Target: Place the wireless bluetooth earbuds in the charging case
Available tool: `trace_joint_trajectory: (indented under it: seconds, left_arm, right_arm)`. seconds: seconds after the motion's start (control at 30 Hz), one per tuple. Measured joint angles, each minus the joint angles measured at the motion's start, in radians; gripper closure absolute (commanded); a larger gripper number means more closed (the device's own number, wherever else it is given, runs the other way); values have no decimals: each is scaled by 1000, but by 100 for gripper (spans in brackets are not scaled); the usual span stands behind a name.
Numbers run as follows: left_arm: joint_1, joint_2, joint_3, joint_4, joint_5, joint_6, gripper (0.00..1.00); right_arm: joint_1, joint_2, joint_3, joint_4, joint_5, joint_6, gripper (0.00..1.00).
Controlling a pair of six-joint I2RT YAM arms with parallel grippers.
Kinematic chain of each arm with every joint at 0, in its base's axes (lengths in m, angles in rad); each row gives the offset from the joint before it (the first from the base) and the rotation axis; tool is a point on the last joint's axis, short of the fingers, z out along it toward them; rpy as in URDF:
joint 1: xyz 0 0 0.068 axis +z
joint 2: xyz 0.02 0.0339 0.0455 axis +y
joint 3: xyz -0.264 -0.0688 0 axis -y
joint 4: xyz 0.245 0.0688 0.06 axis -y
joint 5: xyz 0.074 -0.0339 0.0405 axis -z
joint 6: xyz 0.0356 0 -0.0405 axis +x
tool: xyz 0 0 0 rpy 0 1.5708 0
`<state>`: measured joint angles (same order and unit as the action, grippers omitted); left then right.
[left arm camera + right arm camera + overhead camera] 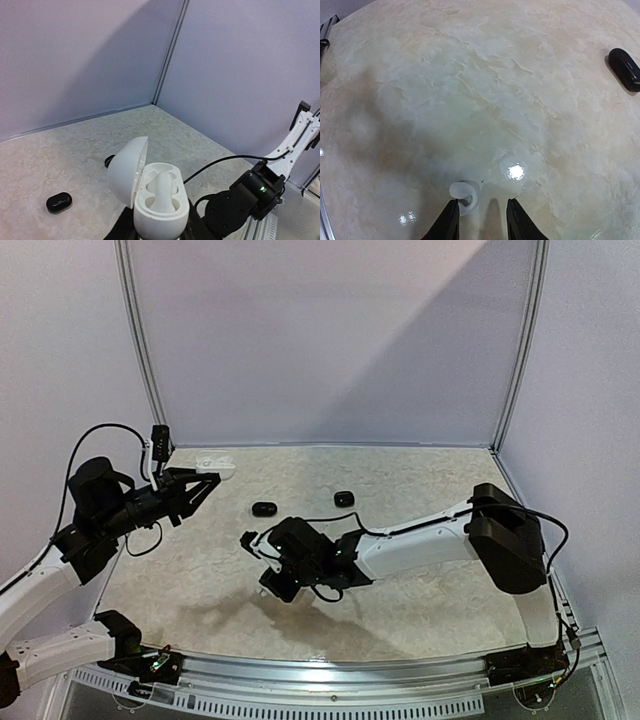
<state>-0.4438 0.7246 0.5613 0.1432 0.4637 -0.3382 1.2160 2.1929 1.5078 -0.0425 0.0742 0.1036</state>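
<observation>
The right jaws are down at the bench [470, 75] and stand apart with a clear gap between them, holding nothing. A loose white earbud [464, 195] lies on the bench right at the tip of one of the black fingers [447, 225]; the other finger is clear of it. Just past it there is a bright glint of light on the pale, marbled surface. Farther out in the right wrist view, a small black piece [625, 70] lies well apart near the edge of the picture; I cannot tell if it is an earbud or a case.

The left jaws are closed on a white charging case [160, 210], gripping its lower body from both sides and holding it up off the bench at the far left. Its lid [129, 170] is swung open to one side. A seated earbud [162, 186], also white, stands in one of the two hollows inside.

From above, the right arm [420, 540] reaches across to the middle of the bench, while the left arm [110, 505] is raised by the left wall. Between the two, two black pieces [263, 509] [344, 498] lie on the bench, near each other but not touching.
</observation>
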Motion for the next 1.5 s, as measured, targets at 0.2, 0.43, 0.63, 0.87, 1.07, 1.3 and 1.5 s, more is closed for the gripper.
trace_joint_trajectory:
  seconds: [0.2, 0.43, 0.63, 0.87, 1.07, 1.3, 1.5]
  left_arm:
    - [0, 5, -5, 34, 57, -6, 100]
    - [0, 4, -5, 39, 72, -6, 100]
    - [0, 4, -5, 41, 76, -6, 100]
    - [0, 4, -5, 47, 79, -6, 100]
    - [0, 4, -6, 51, 79, -6, 100]
    - [0, 4, -14, 55, 79, -6, 100]
    - [0, 5, -16, 54, 79, -5, 100]
  right_arm:
    - [-2, 97, 122, -47, -36, -23, 69]
    - [-2, 121, 136, -64, -55, -30, 67]
    - [-6, 121, 134, -68, -62, -28, 62]
    - [-48, 92, 100, -23, -103, 8, 64]
    - [-64, 72, 99, 0, -114, 32, 67]
    - [-63, 72, 86, -2, -116, 58, 67]
    - [-56, 72, 76, 1, -138, 57, 67]
